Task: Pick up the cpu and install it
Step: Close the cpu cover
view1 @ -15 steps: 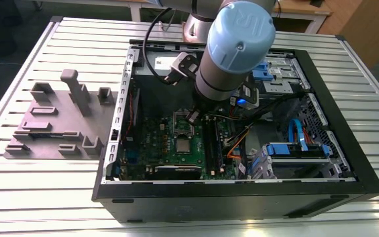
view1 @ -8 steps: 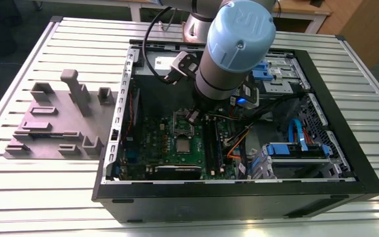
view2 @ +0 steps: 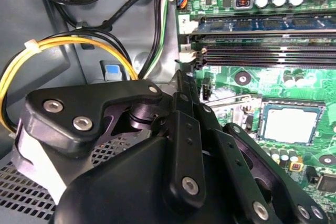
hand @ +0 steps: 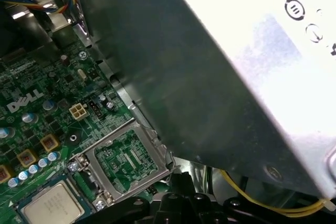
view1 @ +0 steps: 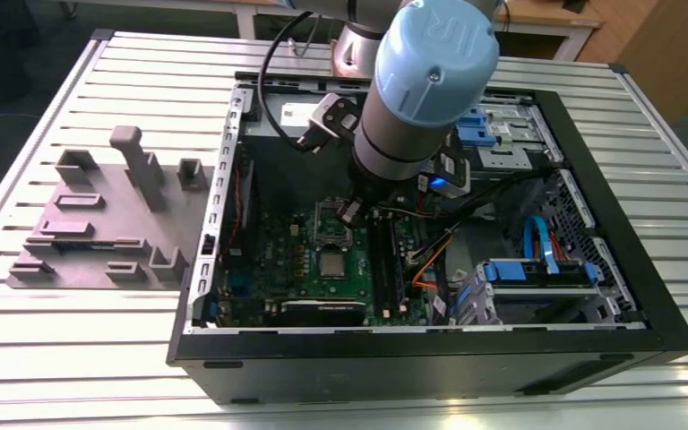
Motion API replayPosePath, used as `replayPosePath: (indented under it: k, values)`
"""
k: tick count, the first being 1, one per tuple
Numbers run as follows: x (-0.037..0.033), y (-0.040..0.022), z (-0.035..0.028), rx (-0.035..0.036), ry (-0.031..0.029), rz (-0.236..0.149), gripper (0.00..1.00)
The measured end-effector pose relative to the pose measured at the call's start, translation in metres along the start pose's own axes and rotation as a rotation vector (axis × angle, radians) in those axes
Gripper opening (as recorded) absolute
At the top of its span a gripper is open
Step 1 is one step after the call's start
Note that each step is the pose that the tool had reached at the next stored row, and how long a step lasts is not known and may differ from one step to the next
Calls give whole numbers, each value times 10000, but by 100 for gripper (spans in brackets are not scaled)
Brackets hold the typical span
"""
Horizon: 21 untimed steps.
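We're deep inside the computer case (view1: 440,345), the gripper (view1: 351,213) hanging just over the motherboard (view1: 284,260); it is closed. The cpu (hand: 52,205) lies flat in its socket, the retention frame (hand: 126,162) hinged up beside it. The danger, we reckon, is that a brush against that frame or a snag on the yellow cable (view2: 63,41) knocks the chip askew and bends pins.
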<state>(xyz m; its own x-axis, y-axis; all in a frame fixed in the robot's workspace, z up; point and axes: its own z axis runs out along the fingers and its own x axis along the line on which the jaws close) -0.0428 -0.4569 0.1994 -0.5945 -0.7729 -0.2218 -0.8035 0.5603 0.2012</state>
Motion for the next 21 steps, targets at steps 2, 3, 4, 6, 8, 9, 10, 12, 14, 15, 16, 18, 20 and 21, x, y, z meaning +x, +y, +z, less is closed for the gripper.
replayPosePath:
  k: [2, 3, 4, 6, 8, 9, 10, 12, 14, 15, 16, 18, 20, 21]
  values:
    - [0, 3, -9, 6, 10, 2, 11]
    - [-2, 6, -16, 6, 9, 2, 11]
    - [-3, 8, -23, 6, 7, 2, 11]
    - [-5, 14, -41, 5, 8, 2, 11]
    - [-6, 20, -52, 5, 7, 2, 11]
    - [-6, 23, -57, 5, 7, 2, 11]
    - [-6, 25, -61, 5, 6, 1, 11]
    - [-4, 31, -68, 4, 5, 1, 11]
    - [-1, 36, -71, 6, 6, 2, 11]
    - [0, 39, -73, 7, 9, 2, 11]
    - [0, 41, -76, 8, 12, 1, 11]
    - [2, 48, -85, 10, 15, 1, 11]
    - [3, 53, -89, 14, 18, 1, 11]
    - [3, 54, -91, 18, 24, 1, 11]
